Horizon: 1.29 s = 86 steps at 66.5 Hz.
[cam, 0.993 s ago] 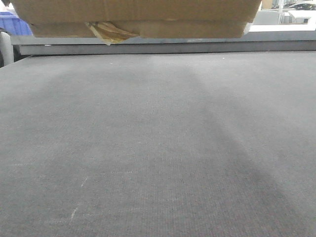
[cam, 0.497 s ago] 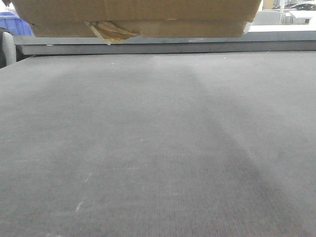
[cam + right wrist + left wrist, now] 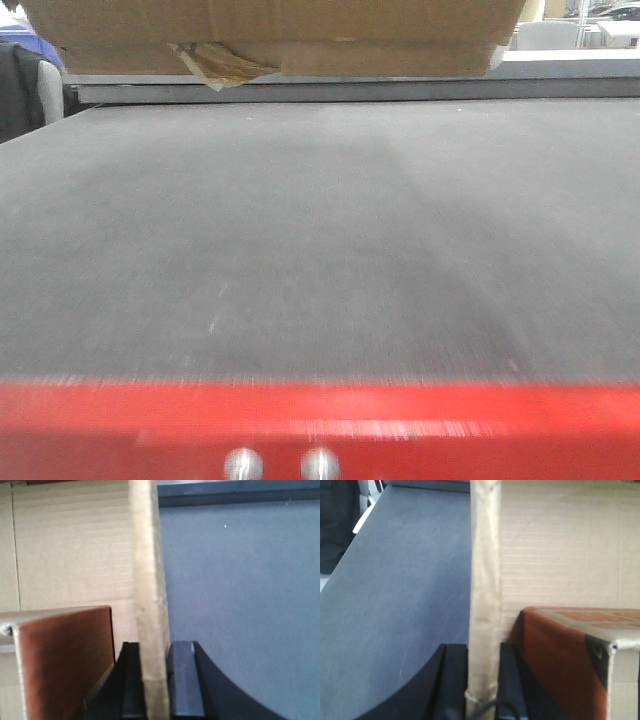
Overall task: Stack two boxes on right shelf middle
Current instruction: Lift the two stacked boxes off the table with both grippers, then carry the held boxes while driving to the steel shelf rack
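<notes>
Left gripper [image 3: 484, 670]: jaws are closed nearly all the way onto a thin cardboard wall [image 3: 485, 570] seen edge-on, with one black finger pressed on each face. A red-brown box [image 3: 555, 665] is seen just inside that wall, probably the second box, though that cannot be confirmed.

Centre, front view: one cardboard box is held at the top of the view, well above the grey shelf surface [image 3: 320, 230] and not touching it. A yellowish tape scrap [image 3: 222, 65] hangs from its left end. A red-tinted band [image 3: 450, 420] with two screw heads [image 3: 243, 464] is seen across the bottom, judged to be the shelf's front lip.

Right gripper [image 3: 154, 675]: jaws are likewise pinched on the opposite wall [image 3: 147, 555], with the red-brown box [image 3: 65, 660] just to its left.

Step judged: carry back away from this surface. Both arms are best moved together at equal height so the box is not twisted. The thin walls can buckle, so squeeze is not to be increased. The box should be lowered level only when it can sit fully on the right shelf, clear of the lip, and release is advised only once the weight is taken by the shelf
</notes>
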### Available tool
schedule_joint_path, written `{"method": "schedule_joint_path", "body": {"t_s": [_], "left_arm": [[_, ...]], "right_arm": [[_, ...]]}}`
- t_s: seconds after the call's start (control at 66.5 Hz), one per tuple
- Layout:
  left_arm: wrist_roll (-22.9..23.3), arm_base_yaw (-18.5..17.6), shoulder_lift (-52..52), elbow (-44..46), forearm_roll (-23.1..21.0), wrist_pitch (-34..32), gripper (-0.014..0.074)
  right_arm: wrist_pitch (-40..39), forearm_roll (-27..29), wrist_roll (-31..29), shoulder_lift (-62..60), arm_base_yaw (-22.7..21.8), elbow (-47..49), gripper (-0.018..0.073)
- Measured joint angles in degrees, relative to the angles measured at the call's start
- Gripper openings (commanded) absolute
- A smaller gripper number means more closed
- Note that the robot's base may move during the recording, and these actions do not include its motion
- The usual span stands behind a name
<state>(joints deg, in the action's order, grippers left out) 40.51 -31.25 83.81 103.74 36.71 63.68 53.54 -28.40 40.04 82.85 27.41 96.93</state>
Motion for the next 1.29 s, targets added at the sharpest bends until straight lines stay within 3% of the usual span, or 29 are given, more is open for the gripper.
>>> {"method": "schedule_joint_path", "body": {"t_s": [1.294], "left_arm": [[0.0,0.0,-0.2,0.0,0.0,0.1,-0.0111]], "right_arm": [[-0.2,0.0,0.0,0.0,0.0,0.0,-0.0154]]}}
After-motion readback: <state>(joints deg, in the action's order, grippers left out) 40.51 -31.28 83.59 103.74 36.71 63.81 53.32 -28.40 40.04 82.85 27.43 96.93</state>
